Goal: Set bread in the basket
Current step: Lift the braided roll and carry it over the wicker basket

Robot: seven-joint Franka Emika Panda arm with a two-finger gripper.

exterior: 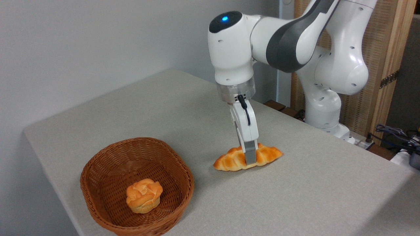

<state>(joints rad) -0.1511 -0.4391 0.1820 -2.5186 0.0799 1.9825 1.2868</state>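
Nearest cam: basket [98, 183], brown wicker, rounded-square, at approx 7 o'clock on the table [164, 108]. Small round knotted orange bun [144, 195] sits inside on its floor, toward the near-right side.

Bread [265, 154], long braided golden-orange loaf w/ pointed ends, lies flat on the grey tabletop outside the basket, at approx 2 o'clock from it, well apart from the rim. Long axis runs roughly 8 to 2 o'clock, far tip slightly higher in the pic.

Gripper [250, 156] comes down near-vertical onto the loaf's middle. One grey finger [251, 155] shows against the near side of the loaf, reaching almost to the tabletop; the other is hidden behind it. Jaws narrow, straddling the loaf at mid-length and still closing on it. Loaf's underside rests on the table.

White Panda arm [288, 39] w/ dark grey joint bands reaches in from approx 2 o'clock; blue light [224, 18] glows on the wrist joint. Black cable runs down the gripper body. No legible writing, brand or label anywhere.

Bkgd: pale wall at left, wood-framed panel behind the arm, cables at far right.
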